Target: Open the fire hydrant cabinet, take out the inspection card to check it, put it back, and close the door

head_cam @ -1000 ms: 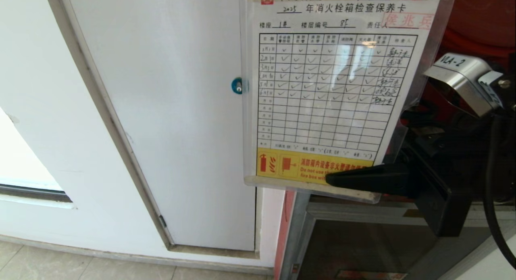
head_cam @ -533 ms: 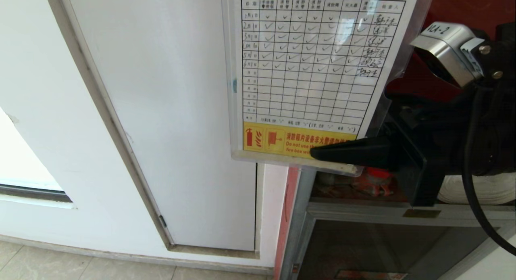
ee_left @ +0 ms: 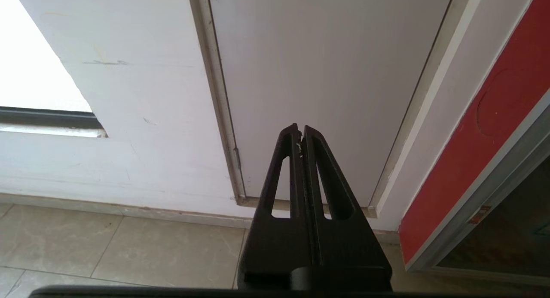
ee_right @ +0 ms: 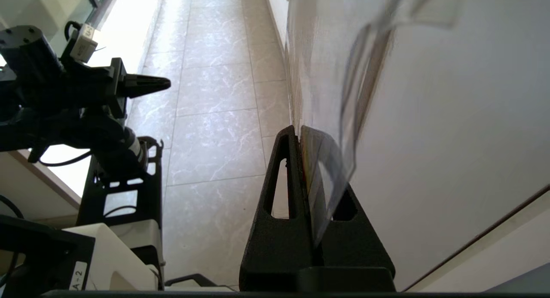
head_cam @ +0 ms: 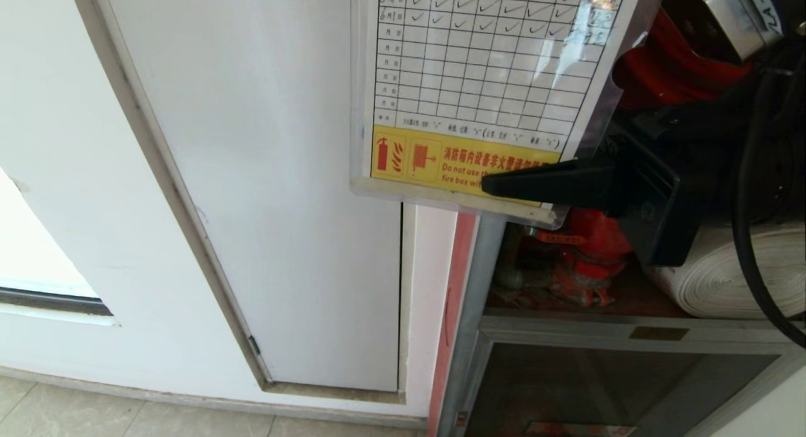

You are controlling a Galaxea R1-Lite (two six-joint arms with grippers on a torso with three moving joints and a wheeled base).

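Observation:
The inspection card, a white checkmark grid with a yellow bottom strip in a clear sleeve, hangs upright at the top of the head view, its heading cut off by the frame. My right gripper is shut on the card's lower right corner, reaching in from the right. The right wrist view shows the right gripper with the sleeve pinched between its jaws. The fire hydrant cabinet stands open behind, its red interior showing. The white door is in view. My left gripper is shut, empty and parked low, pointing at the wall's base.
A white panel door fills the wall left of the cabinet. Inside the cabinet sit a red valve and a coiled white hose. The lower dark glass panel is below. Tiled floor runs along the wall.
My right gripper has lifted the card upward, so its heading has left the head view. The valve and hose inside the cabinet now show beneath it. The left arm has not moved.

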